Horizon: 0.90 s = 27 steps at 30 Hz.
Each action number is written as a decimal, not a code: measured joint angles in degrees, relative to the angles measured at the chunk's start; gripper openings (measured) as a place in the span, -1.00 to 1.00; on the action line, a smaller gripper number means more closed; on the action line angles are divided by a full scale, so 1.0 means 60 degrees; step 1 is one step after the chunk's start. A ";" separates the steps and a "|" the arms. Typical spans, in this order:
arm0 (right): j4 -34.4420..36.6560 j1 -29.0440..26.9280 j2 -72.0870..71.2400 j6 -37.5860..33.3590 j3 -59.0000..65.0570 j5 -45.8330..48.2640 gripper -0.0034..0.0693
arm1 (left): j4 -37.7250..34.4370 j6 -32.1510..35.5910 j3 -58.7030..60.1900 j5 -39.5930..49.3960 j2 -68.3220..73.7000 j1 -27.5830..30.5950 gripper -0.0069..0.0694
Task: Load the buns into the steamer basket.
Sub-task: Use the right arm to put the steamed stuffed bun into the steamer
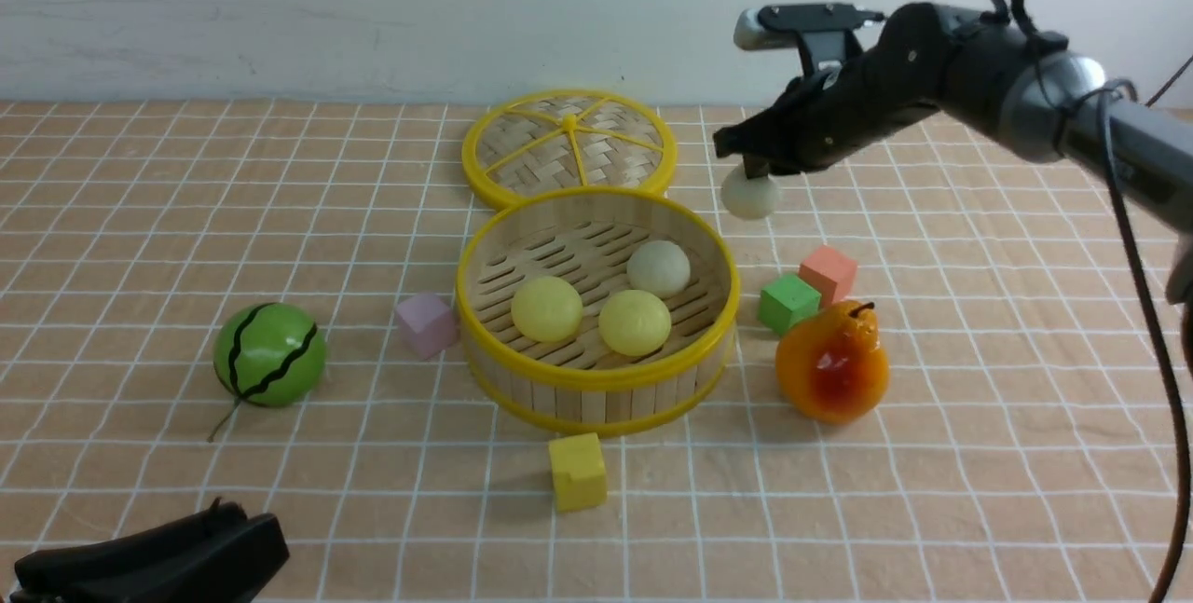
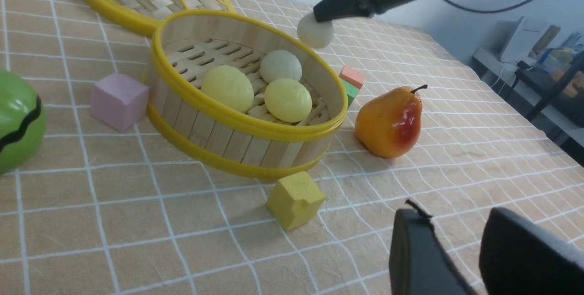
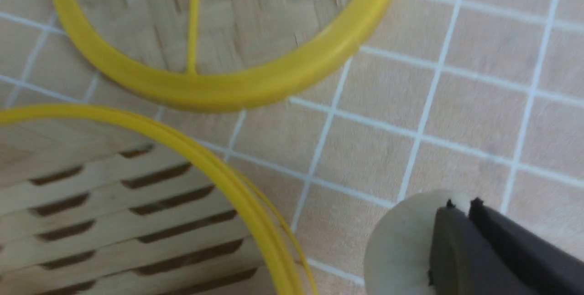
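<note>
Evidently the right fingers (image 1: 757, 156) were clenched on an off-white bun (image 1: 750, 196), gripping it at its top so that it hung in the air above the table (image 1: 979, 454), outside the steamer basket (image 1: 596, 381) and just off its far right rim; the right wrist view showed the bun over bare checked cloth beside that rim. Three other buns lay on the basket's slatted floor: two pale yellow buns (image 1: 546, 308) side by side toward the front and another off-white bun (image 1: 658, 267) behind them on the right. The woven lid (image 1: 569, 151) lay flat behind the basket, touching or nearly touching it. An orange pear (image 1: 831, 361) stood to the basket's right, with a green cube (image 1: 788, 302) and a salmon cube (image 1: 828, 273) just behind it. A pink cube (image 1: 426, 324) sat at the basket's left, a toy watermelon (image 1: 270, 354) farther left, and a yellow cube (image 1: 577, 471) in front. The left fingers (image 2: 419, 258) were raised above the near left of the table, spread apart and grasping nothing.
</note>
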 joint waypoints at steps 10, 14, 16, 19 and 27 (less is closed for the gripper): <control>0.2683 0.1001 -0.0343 -0.2254 -0.0008 0.0671 -0.90 | 0.0000 0.0000 0.0000 0.0000 0.0000 0.0000 -0.24; 0.2922 0.1363 0.0100 -0.2476 -0.0008 0.0329 -0.87 | 0.0000 0.0000 0.0000 0.0000 0.0000 0.0000 -0.23; 0.2985 0.1499 0.0425 -0.2483 -0.0008 -0.0026 -0.82 | 0.0000 0.0000 0.0000 0.0000 0.0000 0.0000 -0.22; 0.3061 0.1582 0.0887 -0.2483 -0.0008 -0.0406 -0.67 | 0.0000 0.0000 0.0000 0.0000 0.0000 0.0000 -0.21; 0.2915 0.1490 0.1026 -0.2483 0.0002 -0.0482 0.22 | 0.0000 0.0000 0.0000 0.0000 0.0000 0.0000 -0.20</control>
